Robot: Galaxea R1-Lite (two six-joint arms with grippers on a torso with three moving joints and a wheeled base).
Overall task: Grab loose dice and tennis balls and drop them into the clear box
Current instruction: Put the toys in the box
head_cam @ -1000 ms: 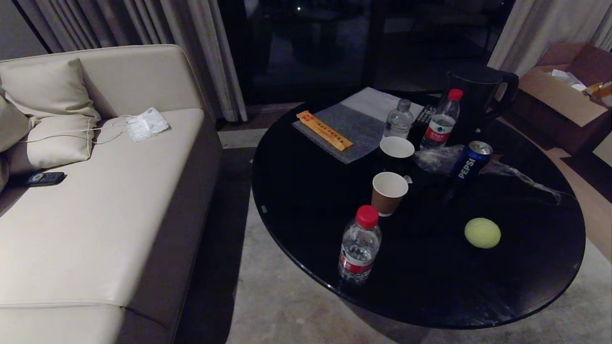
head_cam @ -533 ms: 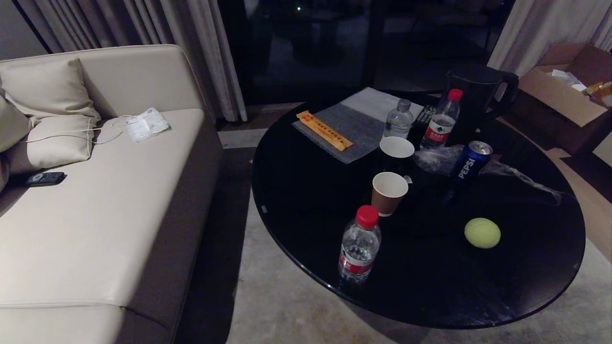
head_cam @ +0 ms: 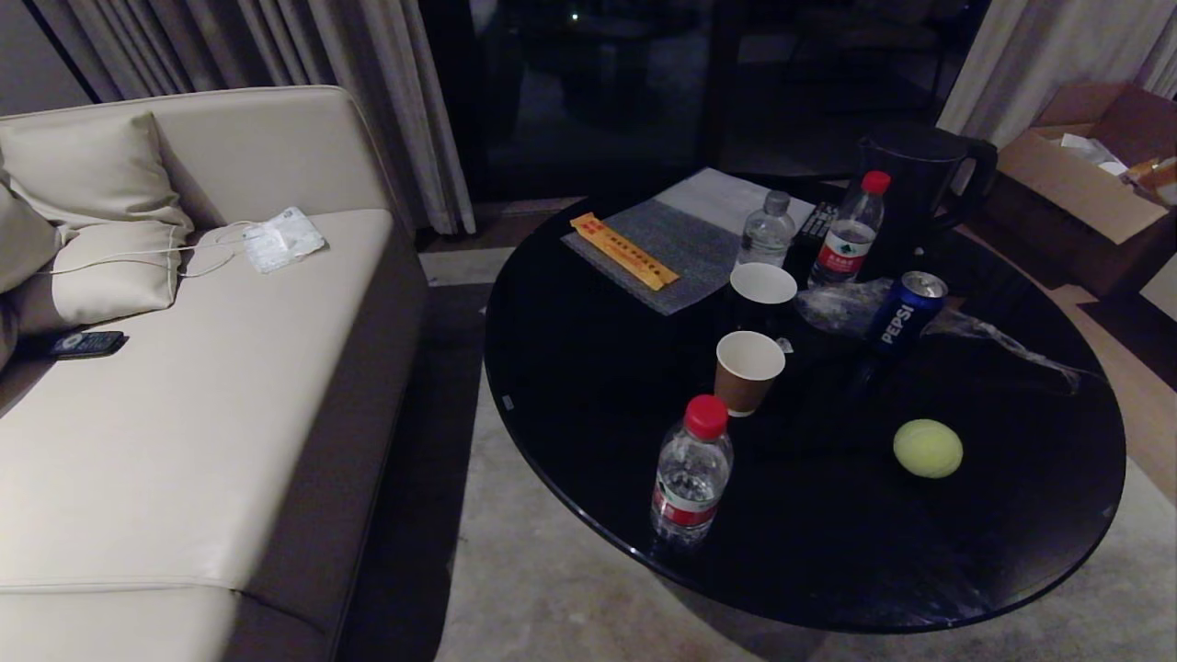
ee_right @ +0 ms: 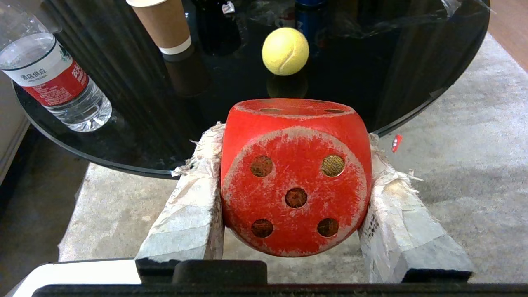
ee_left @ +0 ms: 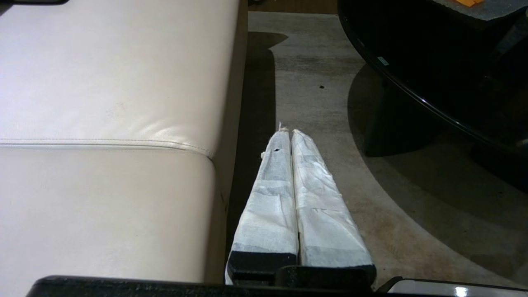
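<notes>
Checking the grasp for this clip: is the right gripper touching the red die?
Touching. The right wrist view shows the right gripper with a taped finger pressed flat against each side of the red die.

table (head_cam: 588,386): glossy black | red die (ee_right: 295,177): worn paint | tennis ball (ee_right: 285,51): fuzzy

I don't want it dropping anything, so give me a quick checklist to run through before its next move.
1. Red die clamped in right gripper: ok.
2. Left gripper shut and empty, over the floor beside the sofa: ok.
3. Clear box located: not ok, it shows in no view.
4. Tennis ball loose on the black table: not ok, not yet collected.
5. Other dice located: cannot tell, none in view.
</notes>
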